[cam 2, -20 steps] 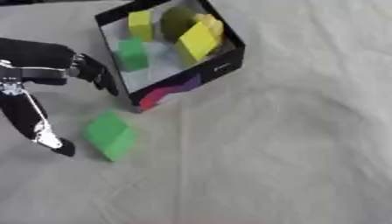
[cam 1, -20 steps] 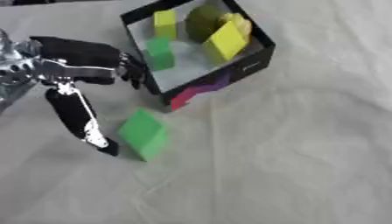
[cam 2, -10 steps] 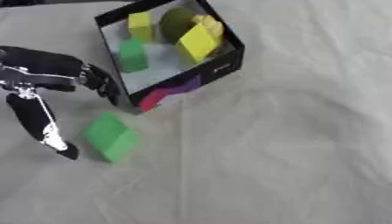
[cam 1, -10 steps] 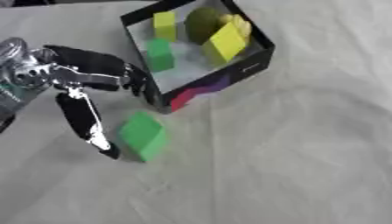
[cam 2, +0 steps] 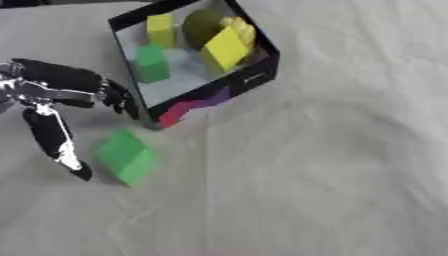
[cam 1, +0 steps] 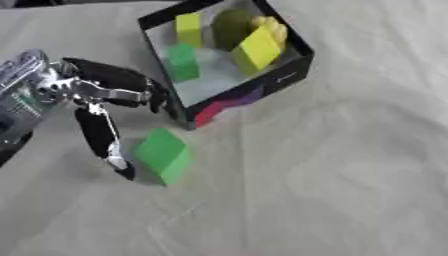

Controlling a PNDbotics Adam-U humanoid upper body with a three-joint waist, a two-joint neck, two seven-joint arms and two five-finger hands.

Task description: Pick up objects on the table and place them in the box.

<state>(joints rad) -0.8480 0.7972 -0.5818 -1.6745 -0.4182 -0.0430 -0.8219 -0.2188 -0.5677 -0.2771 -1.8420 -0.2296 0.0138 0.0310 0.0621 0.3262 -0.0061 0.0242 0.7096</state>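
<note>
A green block (cam 1: 163, 155) lies on the grey cloth just below the black box's near left corner. My left hand (cam 1: 98, 97) hovers at the block's left, open: its thumb (cam 1: 103, 140) points down beside the block and its fingers (cam 1: 118, 80) reach toward the box wall, nothing held. The black box (cam 1: 289, 75) holds a green block (cam 1: 182, 61), a tall yellow block (cam 1: 187, 29), a larger yellow block (cam 1: 255, 50), a dark olive round thing (cam 1: 229, 22) and a yellow lumpy thing (cam 1: 272, 27). My right hand shows in neither view.
Wrinkled grey cloth (cam 1: 332, 170) covers the table to the right of and below the box. The box's front wall carries a red and purple pattern (cam 1: 226, 105).
My left hand has shifted slightly down and toward the green block, thumb closer beside it. The block and the box stay in place.
</note>
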